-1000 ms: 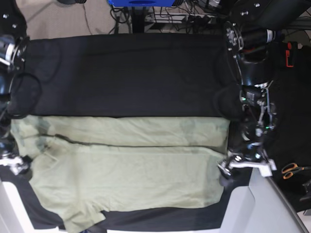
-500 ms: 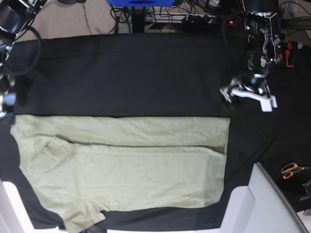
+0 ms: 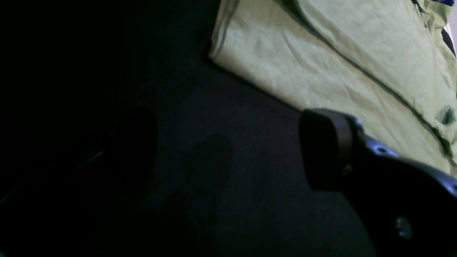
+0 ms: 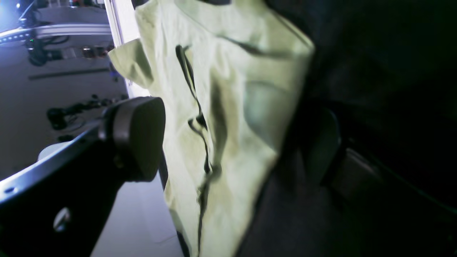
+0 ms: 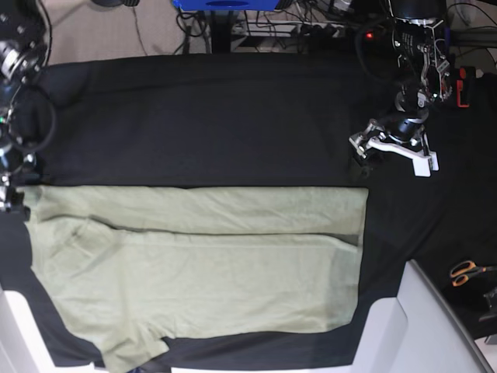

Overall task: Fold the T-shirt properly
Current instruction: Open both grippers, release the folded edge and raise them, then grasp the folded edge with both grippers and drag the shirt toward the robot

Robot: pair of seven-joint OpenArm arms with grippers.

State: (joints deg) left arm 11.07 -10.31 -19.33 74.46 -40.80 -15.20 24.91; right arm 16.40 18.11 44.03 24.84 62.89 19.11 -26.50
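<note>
The pale green T-shirt lies flat on the near half of the black cloth, with a long fold running across its upper part. My left gripper hovers open over bare black cloth, beyond the shirt's far right corner. In the left wrist view the T-shirt fills the top right, and the left gripper has nothing between its fingers. My right gripper sits at the shirt's far left corner. In the right wrist view the right gripper is open above the T-shirt edge, holding nothing.
Orange-handled scissors lie on the cloth at the right. White table corners show at the near edge. A blue object and cables sit beyond the far edge.
My left arm has left the shirt's near right edge and swung to the far right over bare cloth. The right arm left the shirt's near left side and now stands at its far left corner.
</note>
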